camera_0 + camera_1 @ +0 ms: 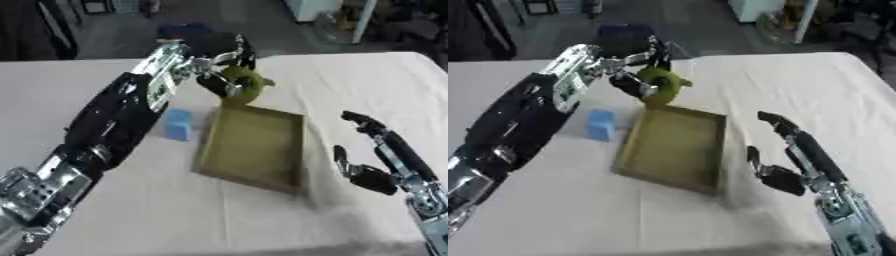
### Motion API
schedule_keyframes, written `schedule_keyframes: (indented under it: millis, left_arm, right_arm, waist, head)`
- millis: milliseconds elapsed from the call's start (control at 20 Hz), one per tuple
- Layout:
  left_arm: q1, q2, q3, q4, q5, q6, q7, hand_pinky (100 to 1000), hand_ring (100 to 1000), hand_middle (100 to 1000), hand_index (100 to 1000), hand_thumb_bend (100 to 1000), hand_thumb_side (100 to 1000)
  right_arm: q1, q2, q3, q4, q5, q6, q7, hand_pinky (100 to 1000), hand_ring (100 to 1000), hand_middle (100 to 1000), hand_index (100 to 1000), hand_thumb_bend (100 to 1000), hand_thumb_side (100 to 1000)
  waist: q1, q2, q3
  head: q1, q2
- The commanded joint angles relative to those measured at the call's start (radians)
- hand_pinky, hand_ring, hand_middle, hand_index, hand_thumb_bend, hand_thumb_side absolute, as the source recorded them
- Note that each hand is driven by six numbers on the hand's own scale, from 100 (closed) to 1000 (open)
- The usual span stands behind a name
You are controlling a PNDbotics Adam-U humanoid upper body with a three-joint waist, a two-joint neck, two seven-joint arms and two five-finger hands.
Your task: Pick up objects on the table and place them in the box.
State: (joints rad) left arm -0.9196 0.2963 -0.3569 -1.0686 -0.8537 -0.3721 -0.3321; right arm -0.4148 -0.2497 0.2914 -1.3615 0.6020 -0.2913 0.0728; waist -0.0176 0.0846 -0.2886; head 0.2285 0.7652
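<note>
The left robot hand (pixel 223 62) is clamped on a rounded olive-green soft object (pixel 245 82) at the shallow tan box's (pixel 254 145) twelve o'clock edge; the right robot hand (pixel 367 155) rests with fingers apart.

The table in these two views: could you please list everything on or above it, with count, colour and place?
Box: one, olive-brown, shallow and open, middle of the table, nothing visible inside.
Green object: one, rounded, held above the box's far edge.
Blue block: one, light blue, on the cloth left of the box.
Tablecloth: one, white, covering the table.
Left hand: one, black and silver, fingers curled round the green object.
Right hand: one, black, open, fingers up, right of the box, holding nothing.
</note>
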Motion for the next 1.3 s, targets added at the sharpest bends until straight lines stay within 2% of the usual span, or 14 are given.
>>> schedule_keyframes:
  millis: [50,450,600,650,750,900,1000,1100,1300]
  left_arm:
    - [-0.022,-0.037,-0.007,0.005,-0.011,-0.015,-0.006,617,479,478,627,100,154]
    - [0.0,-0.086,-0.042,0.023,-0.017,-0.059,-0.051,628,495,499,647,100,192]
    - [0.018,-0.095,-0.058,0.036,-0.018,-0.077,-0.084,633,508,516,664,100,226]
    - [0.024,-0.099,-0.061,0.042,-0.017,-0.082,-0.095,644,532,548,697,106,277]
    - [0.033,-0.106,-0.065,0.051,-0.01,-0.096,-0.12,653,554,573,721,142,302]
    - [0.04,-0.105,-0.069,0.042,0.02,-0.115,-0.147,680,602,630,783,341,505]
    - [0.04,-0.092,-0.071,0.015,0.05,-0.12,-0.158,695,618,654,803,422,586]
    - [0.036,-0.07,-0.072,-0.03,0.089,-0.115,-0.162,701,624,661,807,451,611]
    - [0.021,0.013,-0.074,-0.151,0.164,-0.085,-0.17,712,643,685,825,472,602]
  right_arm:
    - [-0.023,-0.001,0.001,-0.017,0.002,-0.002,0.007,880,1000,899,1000,100,444]
    - [-0.025,0.001,0.004,-0.021,0.002,-0.003,0.011,880,1000,898,1000,100,447]
    - [-0.025,0.0,0.004,-0.021,0.001,-0.003,0.013,880,1000,898,1000,100,447]
    - [-0.025,0.0,0.004,-0.021,0.001,-0.002,0.014,880,1000,898,1000,100,448]
    - [-0.026,0.0,0.004,-0.021,0.001,-0.002,0.015,880,1000,898,1000,100,447]
    - [-0.025,0.0,0.004,-0.021,0.001,-0.001,0.017,880,1000,897,1000,100,446]
    - [-0.024,-0.001,0.003,-0.021,0.001,-0.001,0.016,880,1000,897,1000,100,446]
    - [-0.023,-0.002,0.001,-0.02,0.001,0.0,0.016,880,1000,897,1000,100,447]
    - [-0.02,-0.007,-0.003,-0.018,0.004,0.003,0.014,880,1000,897,1000,100,449]
  waist:
    - [-0.004,-0.01,-0.006]
    - [-0.002,-0.005,-0.012]
    - [-0.001,-0.005,-0.01]
    - [-0.002,-0.004,-0.01]
    - [-0.002,-0.004,-0.01]
    - [-0.003,-0.004,-0.007]
    - [-0.002,-0.005,-0.005]
    - [-0.002,-0.006,-0.002]
    - [0.0,-0.009,0.008]
  head:
    - [0.009,0.005]
    - [0.009,0.005]
    - [0.007,0.005]
    - [0.007,0.005]
    - [0.006,0.005]
    - [0.006,0.005]
    - [0.004,0.005]
    - [0.0,0.005]
    - [-0.009,0.005]
